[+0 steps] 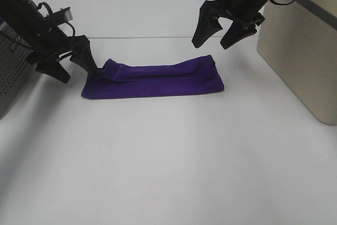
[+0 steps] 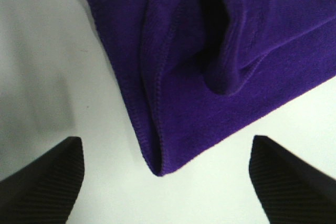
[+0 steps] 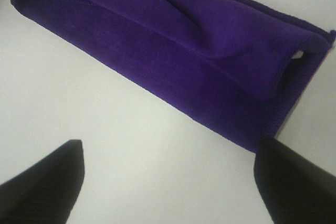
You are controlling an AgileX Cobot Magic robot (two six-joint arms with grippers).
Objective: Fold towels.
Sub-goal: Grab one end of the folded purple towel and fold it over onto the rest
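Note:
The deep purple towel [image 1: 152, 80] lies on the white table [image 1: 168, 172], folded into a long strip with a loose upper flap. My left gripper [image 1: 79, 73] is open and empty at the towel's left end, one fingertip close to the flap. The left wrist view shows that end of the towel [image 2: 210, 77] between the open fingers of the left gripper [image 2: 165, 145]. My right gripper [image 1: 210, 44] is open and empty, raised above the towel's right end. The right wrist view shows the towel [image 3: 173, 51], a small white tag [image 3: 299, 55] at its edge, and the open right gripper [image 3: 168, 145].
A beige basket [image 1: 305, 51] stands at the right edge of the table. A grey perforated basket [image 1: 10, 72] stands at the left edge, behind the left arm.

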